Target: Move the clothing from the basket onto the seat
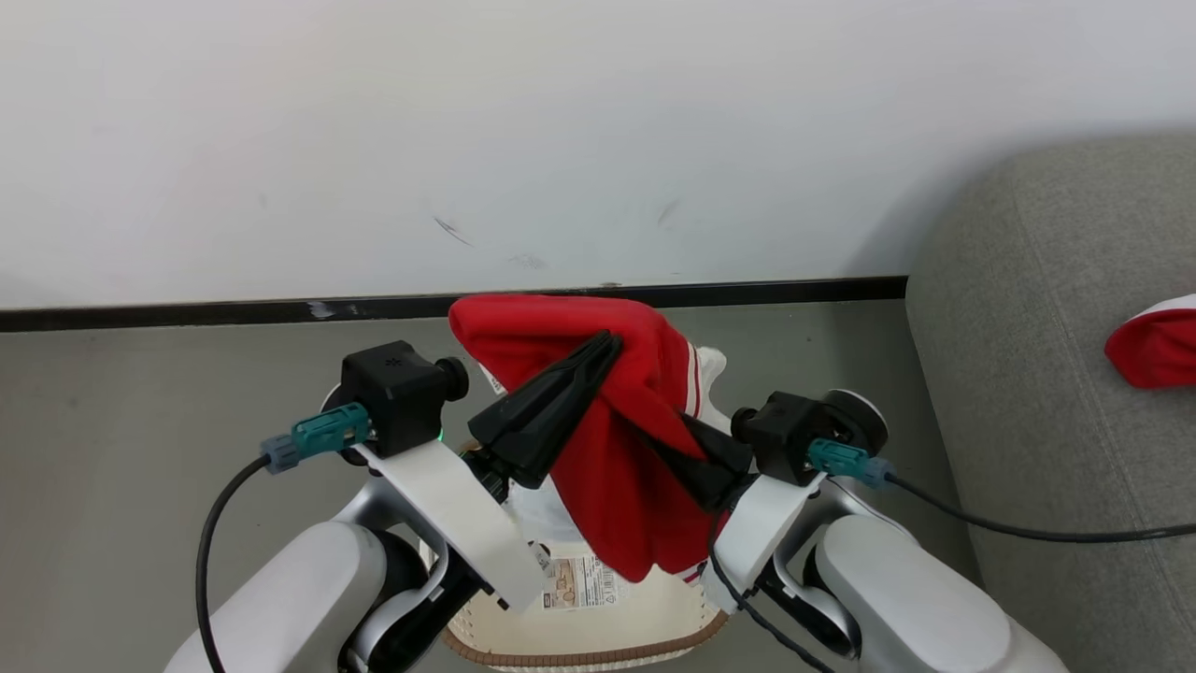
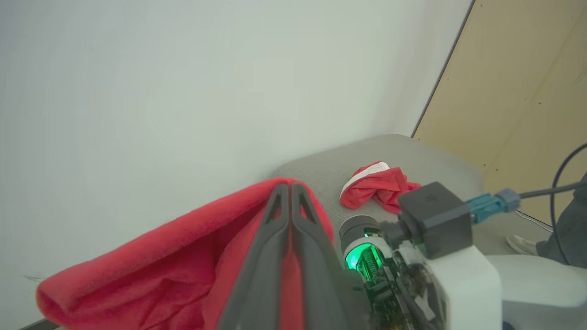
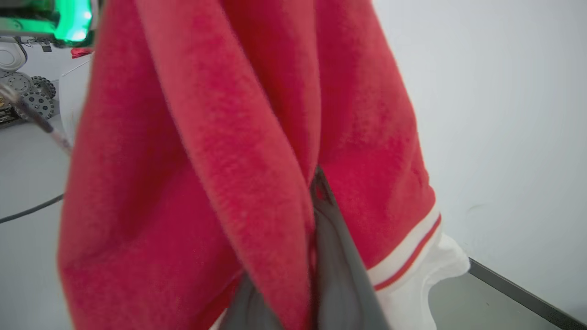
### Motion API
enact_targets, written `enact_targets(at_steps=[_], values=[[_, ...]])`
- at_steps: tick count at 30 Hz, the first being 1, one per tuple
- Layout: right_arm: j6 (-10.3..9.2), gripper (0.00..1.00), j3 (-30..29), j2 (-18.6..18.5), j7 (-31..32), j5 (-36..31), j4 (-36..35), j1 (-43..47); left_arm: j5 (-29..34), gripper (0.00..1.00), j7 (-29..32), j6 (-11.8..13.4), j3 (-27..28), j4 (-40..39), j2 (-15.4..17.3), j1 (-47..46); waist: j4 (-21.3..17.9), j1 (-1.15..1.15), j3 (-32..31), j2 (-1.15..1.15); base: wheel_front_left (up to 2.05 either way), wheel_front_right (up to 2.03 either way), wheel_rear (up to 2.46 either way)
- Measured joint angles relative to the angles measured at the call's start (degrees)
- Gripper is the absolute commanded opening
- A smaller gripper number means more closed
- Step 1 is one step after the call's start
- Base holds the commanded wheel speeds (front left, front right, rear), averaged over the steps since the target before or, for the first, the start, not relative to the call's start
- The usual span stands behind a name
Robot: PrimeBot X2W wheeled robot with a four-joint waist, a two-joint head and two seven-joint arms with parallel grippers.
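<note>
The left gripper [image 1: 607,348] is closed on the upper fold of the held garment [image 1: 607,486]. The right gripper [image 1: 677,441] is pinched shut into the same red fabric lower down. Two grip points share the load and should keep the loose cloth from slipping off one pair of fingers. The garment hangs over the basket [image 1: 579,657]; whether its lower end is free of the rim cannot be told. The second garment [image 1: 1154,350] lies bunched on the seat [image 1: 1028,374], to the robot's right, so half the transfer appears complete. The seat is grey woven upholstery set against a plain white wall [image 1: 561,140]. The floor [image 1: 140,439] is smooth grey, edged by a black skirting strip [image 1: 187,312]. A person's shoe [image 2: 520,245] rests on the floor past the seat.
</note>
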Motion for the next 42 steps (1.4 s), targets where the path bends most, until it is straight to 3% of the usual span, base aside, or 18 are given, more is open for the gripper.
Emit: enact_targets(at_steps=[1, 16, 42], values=[[0.0, 0.0, -0.71, -0.22, 0.0, 0.0, -0.15, 0.01, 0.0, 1.0, -0.02, 0.01, 0.14, 0.0, 0.29, 0.13, -0.1, 0.0, 0.04, 0.0, 0.0, 0.0, 0.0], [0.0, 0.0, -8.32, -3.56, 0.01, -1.74, -3.03, 3.5, 1.38, 1.0, -5.19, 0.22, 0.45, 0.08, 1.19, 5.28, -2.59, 0.0, 0.24, 0.0, 0.0, 0.0, 0.0], [0.0, 0.0, -20.05, -6.23, 0.01, -5.24, -8.51, 12.44, 2.5, 1.0, -11.21, -2.8, -0.53, 2.23, 3.07, 10.11, -11.41, 0.0, -0.15, 0.0, 0.0, 0.0, 0.0]])
